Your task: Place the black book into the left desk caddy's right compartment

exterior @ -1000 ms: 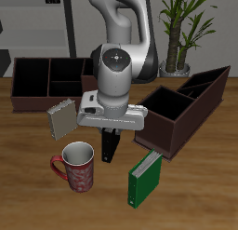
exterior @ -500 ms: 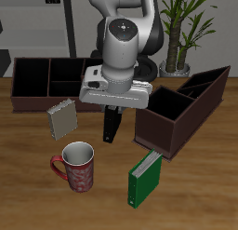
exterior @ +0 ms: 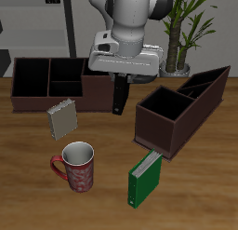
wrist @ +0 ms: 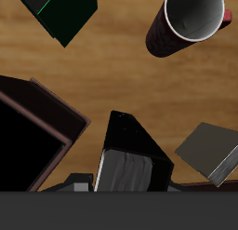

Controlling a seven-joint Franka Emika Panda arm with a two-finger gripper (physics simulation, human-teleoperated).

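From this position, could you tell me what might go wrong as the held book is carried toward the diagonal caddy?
The black book hangs upright from the gripper, gripped only at its top, so it might swing or slip. Its bottom edge looks about level with the left desk caddy rim and could catch the wall before reaching the right compartment. The green book leans close to that caddy's corner.

The desk (exterior: 37, 201) shows warm wood grain with a soft sheen. The black book (exterior: 120, 94) has a smooth, faintly glossy cover. The left desk caddy (exterior: 181, 111) looks matt dark maroon-brown with smooth walls. The red mug (exterior: 76, 168) is patterned with a pale smooth interior. The green binder (exterior: 145, 178) appears smooth, plastic-like.
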